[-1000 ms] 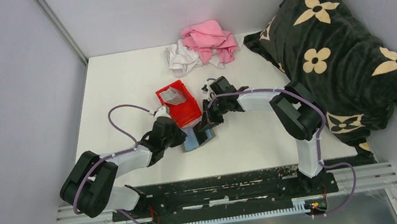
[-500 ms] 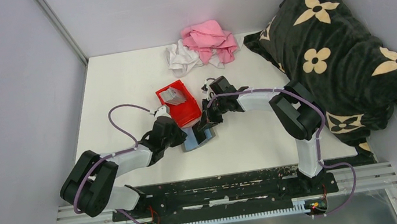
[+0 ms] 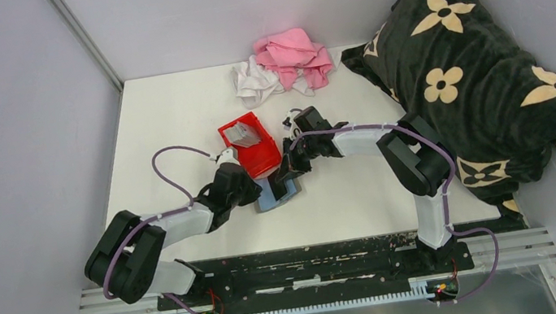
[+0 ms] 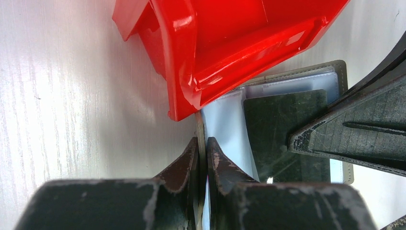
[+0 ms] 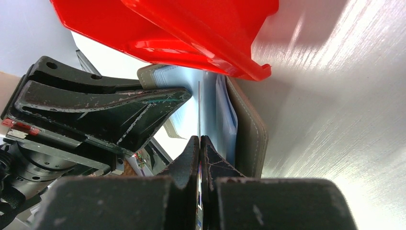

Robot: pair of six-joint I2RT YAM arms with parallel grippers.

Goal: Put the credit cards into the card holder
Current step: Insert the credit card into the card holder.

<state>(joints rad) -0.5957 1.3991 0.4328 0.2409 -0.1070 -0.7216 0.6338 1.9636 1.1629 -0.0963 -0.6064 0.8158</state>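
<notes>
The card holder (image 3: pixel 273 200) lies open on the table just in front of the red bin, its bluish inside (image 4: pixel 222 120) facing up. My left gripper (image 4: pixel 203 148) is shut on the edge of its left cover, seen from above as the left gripper (image 3: pixel 253 187). The right gripper (image 5: pixel 199 143) is shut on one thin credit card (image 5: pixel 199 105), held edge-on over the holder's inside, beside its raised grey cover (image 5: pixel 251 134). In the left wrist view that card (image 4: pixel 282 129) looks dark and flat. More credit cards (image 3: pixel 241 135) stand in the bin.
The red bin (image 3: pixel 263 159) touches the card holder's far edge and overhangs it in both wrist views. Pink and white cloths (image 3: pixel 282 62) lie at the back of the table. A black flowered blanket (image 3: pixel 476 71) covers the right side.
The right gripper with its card has edged slightly sideways over the open card holder. The left gripper keeps its hold without moving.
</notes>
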